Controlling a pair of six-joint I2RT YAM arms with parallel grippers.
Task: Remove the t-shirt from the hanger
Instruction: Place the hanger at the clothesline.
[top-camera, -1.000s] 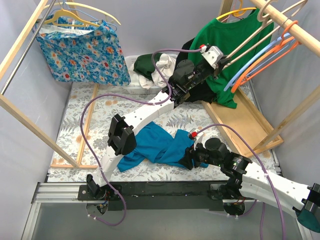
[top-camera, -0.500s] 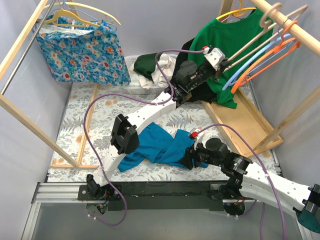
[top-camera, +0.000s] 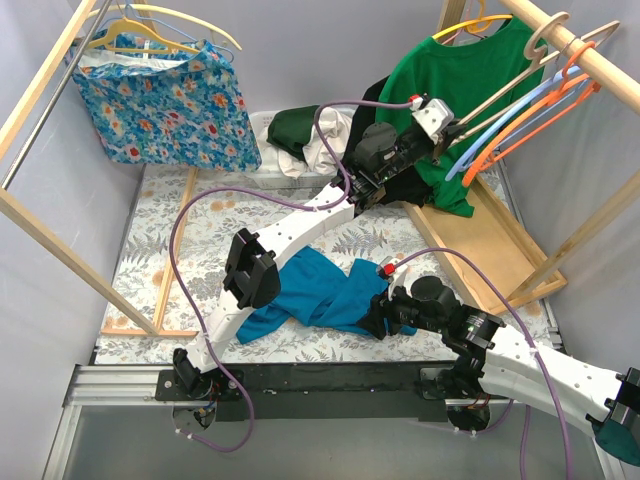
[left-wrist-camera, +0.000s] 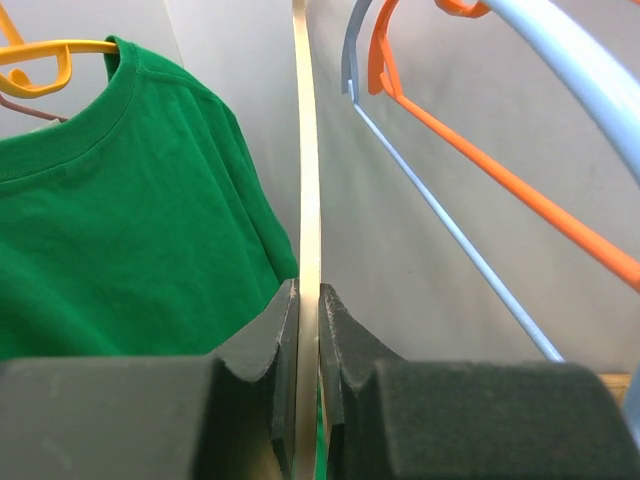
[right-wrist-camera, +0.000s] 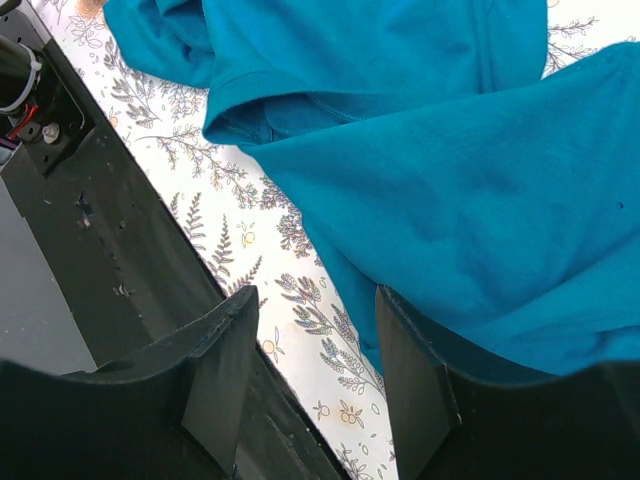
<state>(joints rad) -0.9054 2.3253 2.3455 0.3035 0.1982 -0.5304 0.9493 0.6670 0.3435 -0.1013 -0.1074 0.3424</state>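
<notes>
A teal t-shirt (top-camera: 320, 290) lies crumpled on the floral table, off any hanger; it fills the right wrist view (right-wrist-camera: 420, 150). My right gripper (top-camera: 385, 318) (right-wrist-camera: 315, 340) hovers open over its near edge, with nothing between the fingers. My left gripper (top-camera: 445, 125) (left-wrist-camera: 308, 290) is raised at the back right, shut on the thin bar of a bare beige hanger (top-camera: 500, 85) (left-wrist-camera: 305, 150). That hanger's hook sits by the wooden rod (top-camera: 590, 60). A green t-shirt (top-camera: 450, 75) (left-wrist-camera: 110, 220) hangs beside it on a yellow hanger (left-wrist-camera: 50, 55).
Orange (top-camera: 530, 115) and light blue (top-camera: 500, 140) hangers hang empty on the same rod, just right of my left gripper. A floral garment (top-camera: 160, 100) hangs at the back left. A pile of clothes (top-camera: 300, 135) lies at the back. A wooden frame (top-camera: 490, 240) stands on the right.
My left gripper has moved a little down with the beige hanger. The right arm and the teal t-shirt have not moved.
</notes>
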